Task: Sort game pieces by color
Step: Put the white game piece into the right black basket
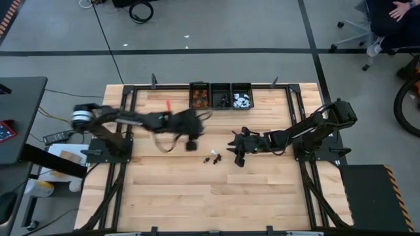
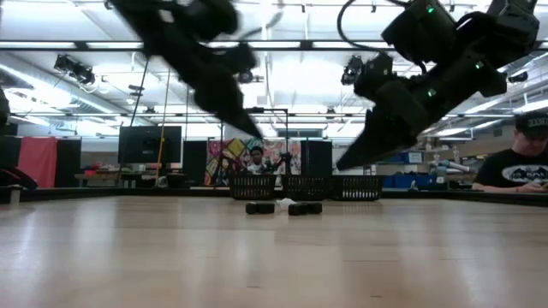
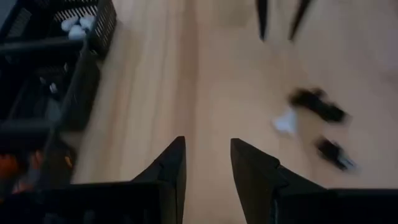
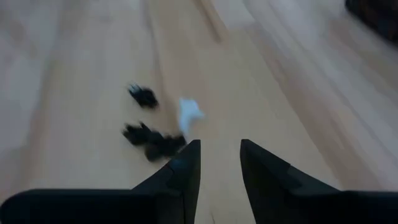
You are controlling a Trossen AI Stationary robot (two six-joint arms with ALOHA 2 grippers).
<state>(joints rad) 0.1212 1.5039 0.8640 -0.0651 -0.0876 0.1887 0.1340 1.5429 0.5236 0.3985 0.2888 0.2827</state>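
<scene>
A few game pieces lie on the bare wood at mid-table: black ones and one white one. In the left wrist view the white piece sits left of two black ones. My left gripper hovers open above the table, left of the pieces and toward the far side, holding nothing. My right gripper is open just right of the pieces, its fingertips close to the black cluster but apart from it. In the low view the pieces rest flat on the table.
Three small black bins stand in a row at the far edge: one with orange pieces, one with black, one with white. A small red thing lies left of them. A person sits beyond the table.
</scene>
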